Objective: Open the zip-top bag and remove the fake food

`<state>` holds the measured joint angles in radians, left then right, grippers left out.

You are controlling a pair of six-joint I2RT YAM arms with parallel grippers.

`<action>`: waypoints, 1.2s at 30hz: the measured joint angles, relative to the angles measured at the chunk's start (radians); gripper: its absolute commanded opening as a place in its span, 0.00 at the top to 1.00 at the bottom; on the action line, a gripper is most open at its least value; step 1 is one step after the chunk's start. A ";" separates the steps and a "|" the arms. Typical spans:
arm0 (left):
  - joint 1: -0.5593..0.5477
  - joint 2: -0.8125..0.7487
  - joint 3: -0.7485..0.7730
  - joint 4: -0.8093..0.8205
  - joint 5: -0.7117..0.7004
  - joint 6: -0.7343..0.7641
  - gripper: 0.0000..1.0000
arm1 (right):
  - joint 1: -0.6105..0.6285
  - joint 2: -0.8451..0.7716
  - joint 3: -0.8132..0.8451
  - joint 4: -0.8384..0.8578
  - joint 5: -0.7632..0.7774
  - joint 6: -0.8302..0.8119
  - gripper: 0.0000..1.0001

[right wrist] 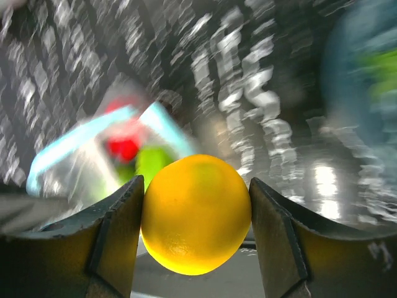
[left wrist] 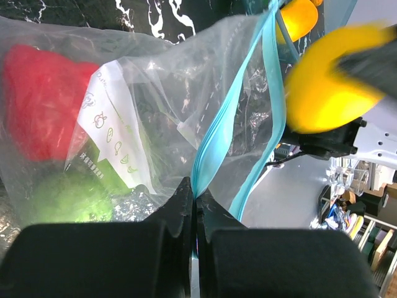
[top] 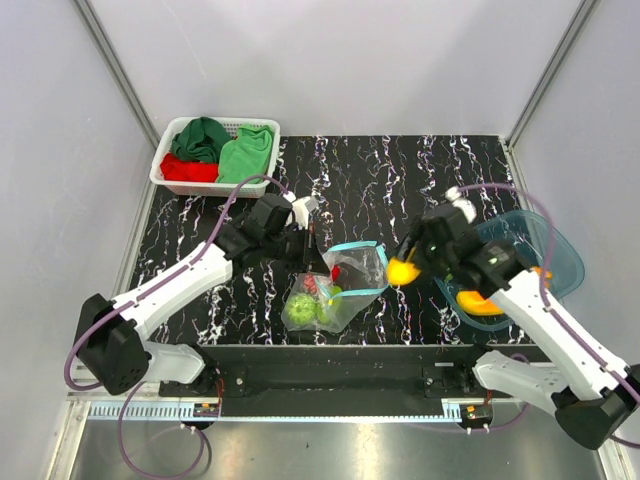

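Observation:
The zip-top bag [top: 345, 282] lies mid-table, its mouth open with the light blue zip strip [top: 356, 246] raised. My left gripper [top: 316, 248] is shut on that strip [left wrist: 214, 146], fingertips pinched together [left wrist: 195, 189]. Fake food inside the bag shows through the plastic: a red piece [left wrist: 43, 105] and a green piece [left wrist: 68, 198], also seen from above [top: 305, 308]. My right gripper [top: 404, 270] hovers just right of the bag's mouth, shut on a yellow fruit [right wrist: 196, 214] that fills the gap between its fingers [right wrist: 118, 230]. That yellow fruit [left wrist: 329, 87] also shows in the left wrist view.
A translucent teal tub [top: 562, 252] stands at the right under my right arm, with an orange piece [top: 480, 303] in it. A white basket [top: 168, 172] with red and green cloths sits at the back left. The right wrist view's background is blurred.

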<state>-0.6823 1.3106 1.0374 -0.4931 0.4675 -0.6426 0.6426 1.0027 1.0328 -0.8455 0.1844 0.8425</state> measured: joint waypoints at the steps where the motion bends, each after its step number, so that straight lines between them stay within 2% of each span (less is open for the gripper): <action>1: 0.000 -0.002 0.000 -0.005 0.000 0.004 1.00 | -0.025 0.002 0.049 -0.063 0.032 -0.010 1.00; 6: 0.000 -0.007 0.000 -0.022 0.007 0.006 1.00 | -0.243 0.055 0.238 -0.290 0.178 -0.087 1.00; 10: 0.001 -0.020 0.000 -0.031 0.008 0.006 1.00 | -0.404 0.134 0.265 -0.395 0.232 -0.182 1.00; 12: 0.001 -0.025 0.000 -0.031 0.008 0.006 1.00 | -0.480 0.189 0.264 -0.431 0.246 -0.222 0.96; 16: 0.001 -0.026 0.000 -0.032 0.008 0.006 1.00 | -0.585 0.276 0.257 -0.444 0.252 -0.275 0.68; 17: 0.001 -0.026 0.000 -0.032 0.009 0.006 1.00 | -0.603 0.292 0.257 -0.445 0.252 -0.285 0.54; 19: 0.001 -0.027 0.002 -0.032 0.009 0.007 1.00 | -0.626 0.319 0.257 -0.440 0.252 -0.304 0.39; 20: 0.001 -0.029 0.002 -0.032 0.009 0.007 1.00 | -0.633 0.334 0.259 -0.440 0.250 -0.316 0.25; 24: 0.001 -0.042 0.002 -0.033 0.009 0.011 1.00 | -0.637 0.387 0.288 -0.425 0.202 -0.369 0.10; 27: 0.001 -0.046 0.002 -0.033 0.010 0.010 1.00 | -0.637 0.390 0.293 -0.407 0.143 -0.399 0.04; 34: 0.001 -0.050 0.002 -0.033 0.011 0.010 1.00 | -0.620 0.338 0.276 -0.370 -0.004 -0.439 0.08; 36: 0.001 -0.050 0.002 -0.033 0.013 0.010 1.00 | -0.555 0.287 0.261 -0.346 -0.079 -0.446 0.07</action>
<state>-0.6815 1.2610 1.0393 -0.5262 0.4801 -0.6331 0.0879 1.2896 1.2938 -1.1919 0.1055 0.3965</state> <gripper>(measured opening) 0.015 0.927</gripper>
